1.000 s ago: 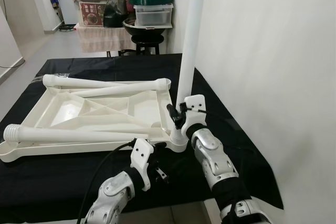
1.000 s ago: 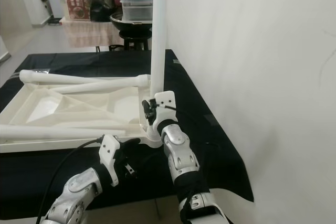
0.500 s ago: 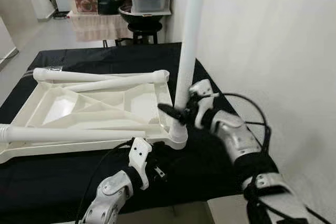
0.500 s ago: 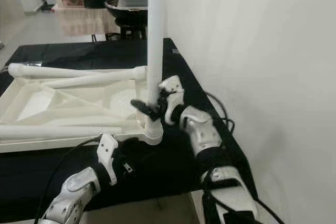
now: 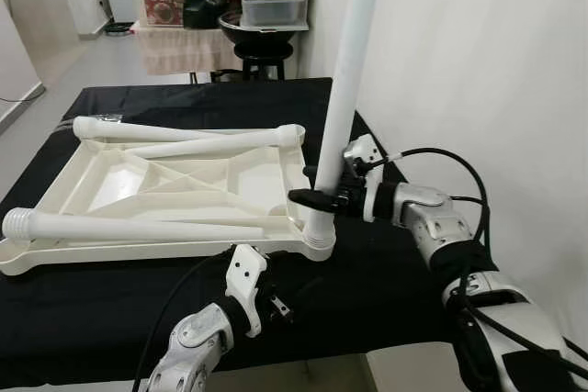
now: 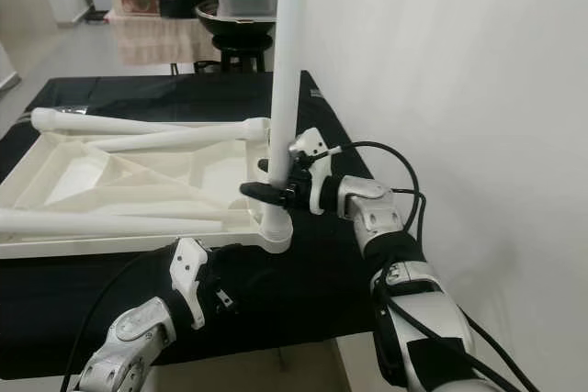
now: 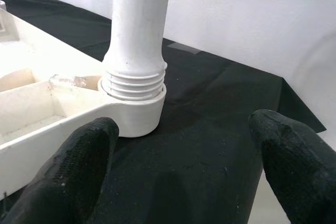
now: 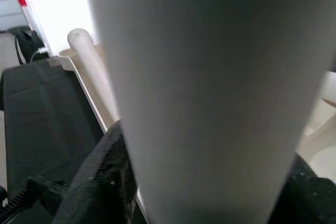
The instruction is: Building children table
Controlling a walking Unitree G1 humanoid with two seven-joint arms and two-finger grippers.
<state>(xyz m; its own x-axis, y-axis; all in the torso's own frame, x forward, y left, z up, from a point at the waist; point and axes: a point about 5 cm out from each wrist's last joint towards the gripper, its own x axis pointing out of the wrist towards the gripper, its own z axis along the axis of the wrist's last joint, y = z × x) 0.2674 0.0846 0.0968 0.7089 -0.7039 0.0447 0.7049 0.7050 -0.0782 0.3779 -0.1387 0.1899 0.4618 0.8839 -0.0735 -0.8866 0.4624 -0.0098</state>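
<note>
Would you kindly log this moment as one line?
right pincer: shut on upright leg | leg: standing in tabletop corner socket | left pincer: open, near socket

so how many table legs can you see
4. One leg stands upright in the tabletop's near right corner, right gripper around it. Three lie on the upturned tabletop: far edge, slanted behind, near edge.
</note>
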